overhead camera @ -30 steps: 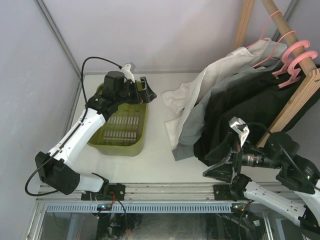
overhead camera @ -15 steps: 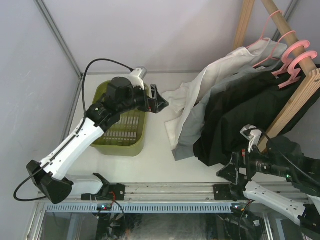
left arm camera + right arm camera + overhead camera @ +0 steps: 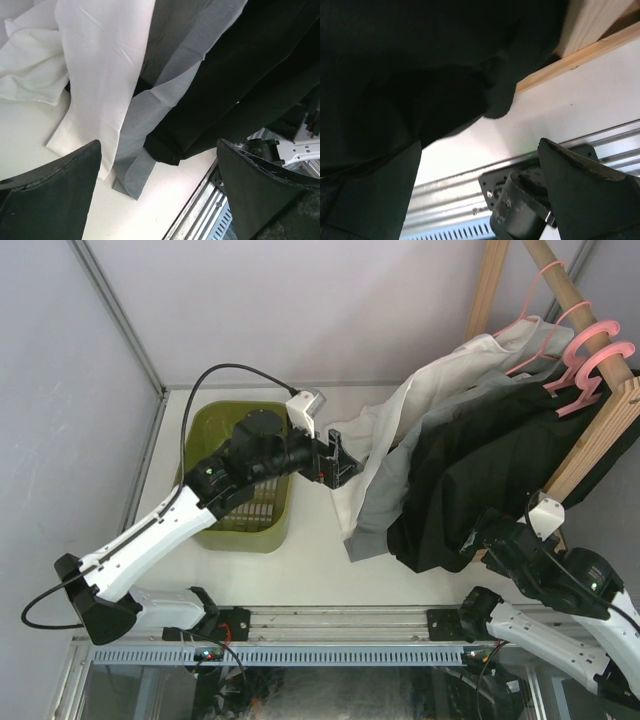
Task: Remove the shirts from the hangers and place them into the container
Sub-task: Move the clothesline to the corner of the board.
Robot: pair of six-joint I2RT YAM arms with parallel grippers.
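Left gripper has its jaws wide apart with nothing in them. It hangs just right of the olive-green rectangular plastic tub, close to the draped edge of the white long-sleeved shirt. That one, the grey shirt and the black shirts all hang on thin pink plastic hangers far right, with their hems down on the white table. There's a bare strip of table between tub and hems. Right gripper is also spread open, above the near black hem. It's tight there: the light wooden rack beam sits just beside it on the right, and the metal rail runs along the near edge.
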